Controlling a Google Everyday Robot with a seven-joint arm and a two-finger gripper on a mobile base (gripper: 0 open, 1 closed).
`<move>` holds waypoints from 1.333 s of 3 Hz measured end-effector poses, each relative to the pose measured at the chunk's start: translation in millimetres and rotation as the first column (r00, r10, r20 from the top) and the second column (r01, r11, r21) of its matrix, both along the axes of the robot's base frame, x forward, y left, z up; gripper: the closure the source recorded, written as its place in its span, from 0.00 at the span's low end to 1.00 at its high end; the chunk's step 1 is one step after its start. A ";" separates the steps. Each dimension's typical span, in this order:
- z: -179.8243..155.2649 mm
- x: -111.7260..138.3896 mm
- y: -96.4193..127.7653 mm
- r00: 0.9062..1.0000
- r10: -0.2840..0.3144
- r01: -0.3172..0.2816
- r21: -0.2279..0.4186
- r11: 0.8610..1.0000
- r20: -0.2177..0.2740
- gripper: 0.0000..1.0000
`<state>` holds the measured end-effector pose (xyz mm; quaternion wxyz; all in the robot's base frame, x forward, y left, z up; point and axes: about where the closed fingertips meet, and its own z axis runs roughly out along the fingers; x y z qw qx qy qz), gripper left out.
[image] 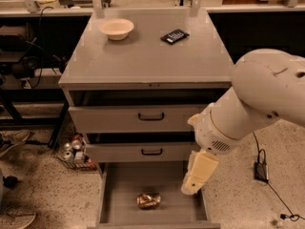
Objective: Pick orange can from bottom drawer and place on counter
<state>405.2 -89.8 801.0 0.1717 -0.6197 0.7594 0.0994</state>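
The orange can (148, 200) lies on its side on the bare floor of the open bottom drawer (124, 180), near the drawer's front middle. My gripper (194, 181) hangs from the big white arm (257, 104) over the drawer's right side, pointing down, to the right of the can and a little above it, apart from it. The counter (147, 56) is the grey cabinet top above the drawers.
A cream bowl (116, 28) and a small black device (175, 36) sit at the back of the counter. Two grey drawers with black handles (151, 117) are slightly pulled out. Red-and-silver cans (73, 149) sit in a basket on the floor at left. A cable and black box (261, 171) lie at right.
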 end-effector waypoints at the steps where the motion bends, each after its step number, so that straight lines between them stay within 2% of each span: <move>1: -60.7 -7.4 16.6 0.998 0.031 -0.027 0.063 0.998 -0.062 0.00; 2: -153.3 -18.8 47.0 0.987 0.079 -0.067 0.091 0.994 -0.139 0.00; 3: -255.9 -31.1 78.2 0.970 0.125 -0.118 0.046 0.992 -0.207 0.00; 4: -279.1 -15.1 102.7 0.979 0.127 -0.119 0.056 0.991 -0.160 0.00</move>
